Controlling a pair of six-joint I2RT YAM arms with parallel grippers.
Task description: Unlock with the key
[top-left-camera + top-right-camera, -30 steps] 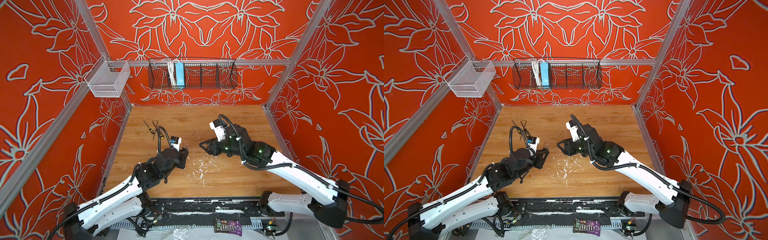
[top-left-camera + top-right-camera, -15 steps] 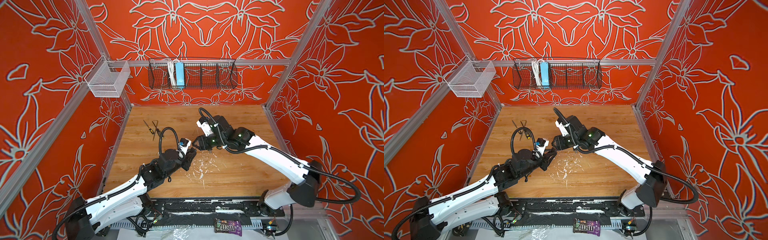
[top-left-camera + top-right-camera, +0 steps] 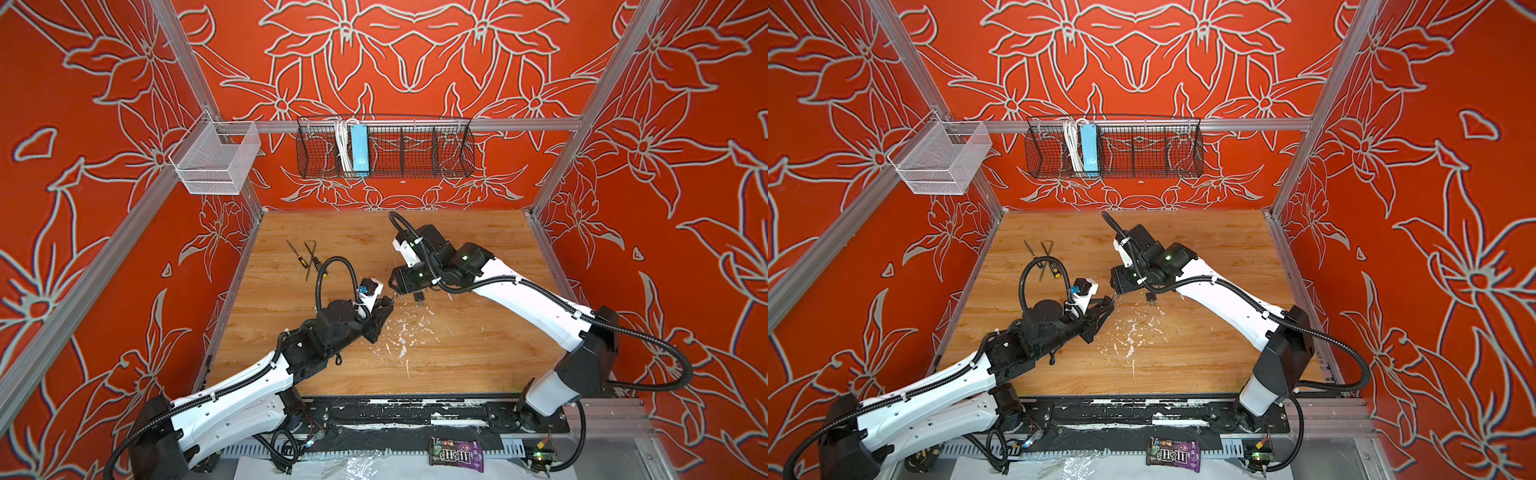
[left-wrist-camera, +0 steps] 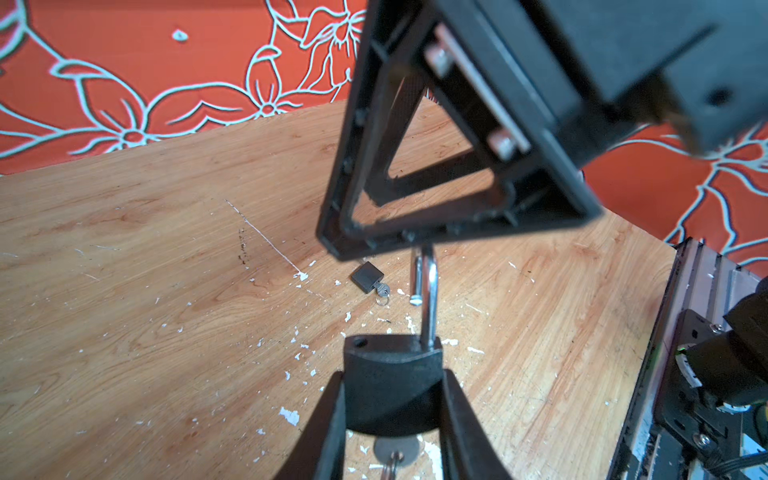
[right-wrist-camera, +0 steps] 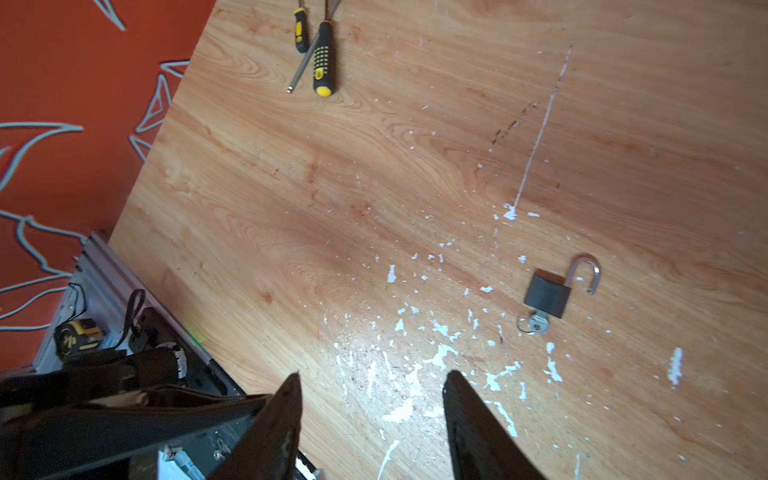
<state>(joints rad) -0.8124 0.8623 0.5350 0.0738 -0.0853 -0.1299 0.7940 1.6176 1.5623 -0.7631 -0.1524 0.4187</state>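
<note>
Wooden table (image 3: pixel 478 249), both arms meeting near its middle.

Left gripper (image 4: pixel 392 376): jaws partly closed, clamped on the narrow side edges of a black padlock (image 4: pixel 392 388) that is held up off the table. Everything below is placed from this held padlock.

Right gripper (image 5: pixel 374 374): straight ahead of the held padlock, on its shackle side. Jaws stand apart with nothing between them in the right wrist view. In the left wrist view one fingertip covers the top of the loop, so I cannot tell whether it touches.

Shackle (image 4: pixel 430 291): long axis runs from the held padlock straight toward the right gripper. One leg is in the body, the other is out and its hole is bare, so the lock looks already sprung.

Key (image 4: pixel 395 451): in the opposite end of the held padlock, pointing back toward the left wrist, between the left fingers. The right arm is nearer the shackle than the key, and probably could not reach the key without going around.

Second padlock (image 5: pixel 545 296): on the table past the held padlock, shackle open, its own key (image 5: pixel 538 324) in it.

Screwdrivers (image 5: pixel 322 58): well apart from the held padlock, by the wall.
</note>
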